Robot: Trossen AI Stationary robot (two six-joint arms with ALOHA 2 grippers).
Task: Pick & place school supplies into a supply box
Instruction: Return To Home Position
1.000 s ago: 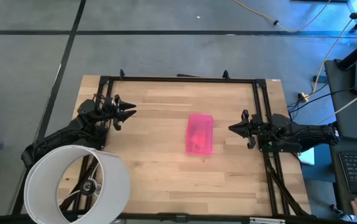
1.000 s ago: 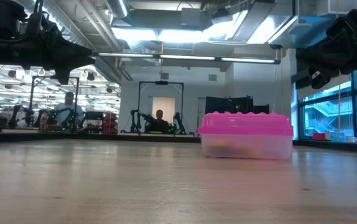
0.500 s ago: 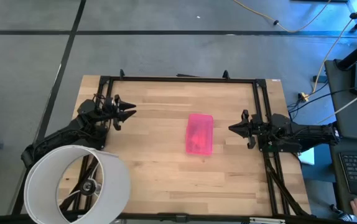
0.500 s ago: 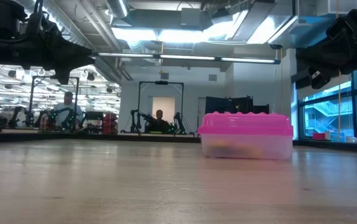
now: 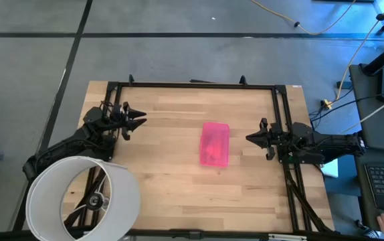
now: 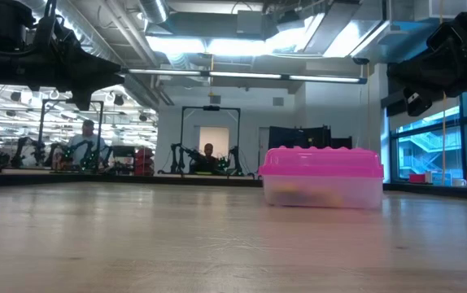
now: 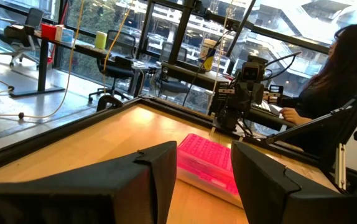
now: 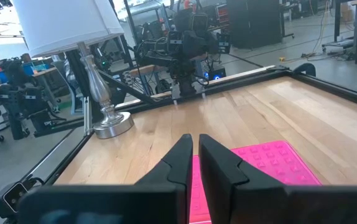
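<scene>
The supply box [image 5: 215, 144] lies shut at the middle of the table, its pink lid on the clear lower half [image 6: 321, 192]. It rests flat on its base. Through the clear wall, dim yellowish shapes [image 6: 303, 194] show; no school supplies lie loose on the table. My left gripper [image 5: 140, 121] hovers open above the table's left part, pointing toward the box [image 7: 211, 159]. My right gripper [image 5: 249, 138] hovers shut to the right of the box, pointing at it [image 8: 268, 163]. Both grippers are apart from the box.
A lamp with a big white shade [image 5: 78, 197] stands at the near left corner, its metal base [image 8: 112, 125] on the table. A black frame rail [image 5: 192, 85] runs round the table. A person [image 7: 337, 81] sits beyond the right edge.
</scene>
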